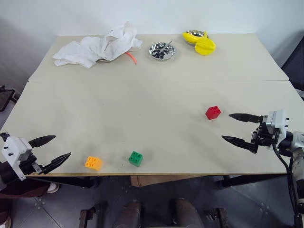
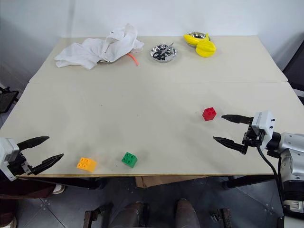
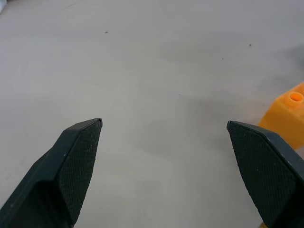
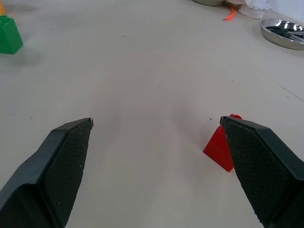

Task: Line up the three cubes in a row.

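Left gripper (image 1: pixel 52 148) spread, empty | right gripper (image 1: pixel 233 127) spread, empty | red cube (image 1: pixel 213 112), green cube (image 1: pixel 135 158), orange cube (image 1: pixel 93 163) scattered on worktop (image 1: pixel 142 104)

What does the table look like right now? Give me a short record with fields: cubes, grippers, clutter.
red cube: right side of table, just ahead of right gripper
green cube: near front edge
orange-yellow cube: near front edge, left of green, apart
row: not formed
left gripper: open, empty, beside orange-yellow cube
right gripper: open, empty
far edge: white cloth, metal dish, yellow lemon-shaped object
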Motion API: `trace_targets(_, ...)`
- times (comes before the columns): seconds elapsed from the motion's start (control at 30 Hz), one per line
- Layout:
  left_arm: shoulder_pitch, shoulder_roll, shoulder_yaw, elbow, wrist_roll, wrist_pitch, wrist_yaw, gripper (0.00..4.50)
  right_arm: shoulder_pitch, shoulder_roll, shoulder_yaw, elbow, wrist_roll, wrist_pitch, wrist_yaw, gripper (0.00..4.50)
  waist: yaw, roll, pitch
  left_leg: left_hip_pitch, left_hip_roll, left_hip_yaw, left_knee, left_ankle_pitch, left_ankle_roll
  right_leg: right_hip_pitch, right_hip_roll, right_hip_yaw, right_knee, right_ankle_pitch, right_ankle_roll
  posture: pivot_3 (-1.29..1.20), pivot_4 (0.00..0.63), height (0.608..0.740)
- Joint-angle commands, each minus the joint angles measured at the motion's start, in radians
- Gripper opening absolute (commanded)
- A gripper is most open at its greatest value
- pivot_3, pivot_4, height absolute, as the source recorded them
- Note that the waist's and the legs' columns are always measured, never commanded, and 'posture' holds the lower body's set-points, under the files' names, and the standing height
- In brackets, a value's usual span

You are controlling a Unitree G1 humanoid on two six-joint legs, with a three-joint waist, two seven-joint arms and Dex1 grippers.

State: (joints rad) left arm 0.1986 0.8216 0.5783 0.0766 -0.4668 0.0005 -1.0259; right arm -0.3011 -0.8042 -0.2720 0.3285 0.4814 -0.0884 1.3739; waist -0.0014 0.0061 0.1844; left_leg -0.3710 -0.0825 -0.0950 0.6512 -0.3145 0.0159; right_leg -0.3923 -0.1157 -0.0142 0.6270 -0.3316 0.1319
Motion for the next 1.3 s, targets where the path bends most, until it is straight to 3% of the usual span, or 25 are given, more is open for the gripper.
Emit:
trace_targets(0.03, -0.021, -0.011, 0.014, -0.026, -0.009, 0.002, 0.030, 4.48, 0.001, 0.008, -0.031, -0.024, 0.011, -0.007, -0.039, 4.50, 0.000, 0.000, 0.000, 0.000, 0.000, 0.000, 0.000, 0.000, 0.000, 0.000, 0.000, 0.000, 0.000, 0.000, 0.000, 0.00, 0.150, 0.740)
trace_targets(0.3, -0.105, -0.030, -0.057, -0.123, -0.114, 0.082, -0.038, 4.48, 0.140, -0.014, -0.169, -0.068, 0.032, 0.055, -0.194, 4.50, 0.017, 0.000, 0.000, -0.001, 0.000, -0.001, 0.001, 0.000, 0.000, 0.000, 0.000, -0.001, 0.000, 0.000, 0.000, 0.00, 0.150, 0.740)
trace_targets(0.53, -0.189, -0.006, -0.204, -0.294, -0.174, 0.184, -0.119, 4.48, 0.302, 0.014, -0.305, -0.101, 0.037, 0.120, -0.342, 4.50, 0.022, 0.000, 0.000, 0.000, 0.000, 0.000, 0.001, 0.000, 0.000, 0.000, 0.000, 0.000, 0.000, 0.000, 0.000, 0.00, 0.150, 0.740)
trace_targets(0.7, -0.241, -0.010, -0.222, -0.248, -0.162, 0.192, -0.138, 4.48, 0.353, 0.096, -0.272, -0.367, 0.056, 0.282, -0.553, 4.50, -0.004, 0.001, -0.001, 0.000, 0.002, 0.001, 0.000, 0.000, -0.001, 0.000, 0.002, 0.000, 0.001, 0.000, -0.001, 0.00, 0.150, 0.740)
trace_targets(0.93, -0.259, -0.026, -0.239, -0.234, -0.143, 0.191, -0.122, 4.48, 0.229, 0.103, -0.108, -0.555, 0.013, 0.602, -0.792, 4.50, 0.000, 0.002, -0.001, 0.001, 0.003, 0.004, 0.001, 0.000, -0.001, -0.001, 0.003, 0.003, 0.002, 0.000, -0.001, 0.00, 0.150, 0.740)
trace_targets(1.13, -0.243, -0.044, -0.245, -0.271, -0.147, 0.204, -0.085, 4.48, -0.014, 0.187, 0.061, -0.509, -0.070, 0.817, -0.993, 4.50, 0.000, 0.002, -0.001, 0.000, 0.003, 0.004, 0.001, 0.000, -0.001, -0.002, 0.002, 0.003, 0.001, 0.001, -0.001, 0.00, 0.150, 0.740)
trace_targets(1.3, -0.212, -0.040, -0.224, -0.305, -0.158, 0.216, -0.069, 4.48, -0.128, 0.249, 0.089, -0.428, -0.106, 0.867, -1.062, 4.50, 0.000, 0.002, -0.001, -0.001, 0.001, 0.003, 0.000, -0.001, 0.000, -0.003, 0.002, 0.003, 0.002, 0.001, -0.001, 0.00, 0.150, 0.740)
